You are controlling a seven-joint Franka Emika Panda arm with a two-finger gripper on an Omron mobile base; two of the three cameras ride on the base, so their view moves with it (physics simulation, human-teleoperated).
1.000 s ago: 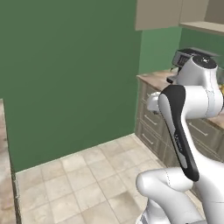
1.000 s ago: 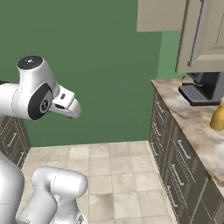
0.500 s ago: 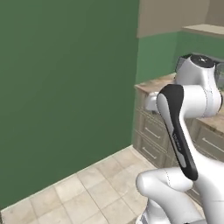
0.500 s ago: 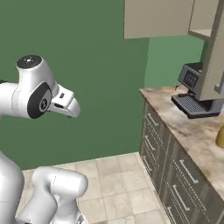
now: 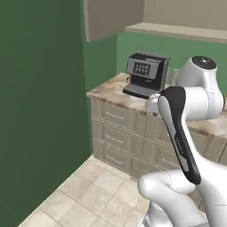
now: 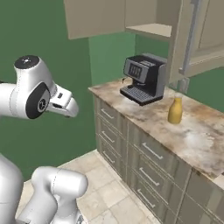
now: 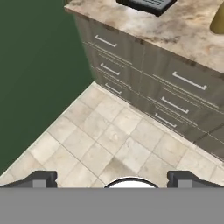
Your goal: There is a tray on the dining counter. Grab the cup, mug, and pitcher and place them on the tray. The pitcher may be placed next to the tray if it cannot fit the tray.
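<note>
I'm facing a corner of the kitchen: a dark green wall (image 5: pixel 40 111) on the left, a tiled floor (image 7: pixel 100 135) below, and a run of grey-brown drawers (image 6: pixel 131 153) under a marbled surface (image 6: pixel 192 131) that stretches off to the right. Pale wall cabinets (image 6: pixel 105 17) hang above it.

Working from left to right in the right base view, the arm's white elbow and forearm sit at the left, and the wrist end pointing right toward the drawers. Beyond it on the surface stands a black coffee machine (image 6: pixel 143 78), set back near the wall corner. Just to the right of the machine, and apart from it, the pitcher (image 6: pixel 175 110) stands upright on the marble, yellow-orange with a narrower neck. I can't tell whether it has a cap.

From the hand (image 7: pixel 111 180) camera, I'm looking down at the floor tiles with the drawer fronts running diagonally across the upper right. The two dark fingertips (image 7: pixel 41 178) sit far apart at the bottom edge, so the hand is spread wide and pinches nothing. The front tray of the coffee machine (image 7: pixel 146 4) peeks in at the top, ahead of the hand, and a yellow edge of the pitcher (image 7: pixel 218 19) shows at the far upper right, well apart from the hand and up on the surface while the hand hangs out over the floor.

In the left base view the arm covers much of the surface to the right of the coffee machine (image 5: pixel 145 73).
</note>
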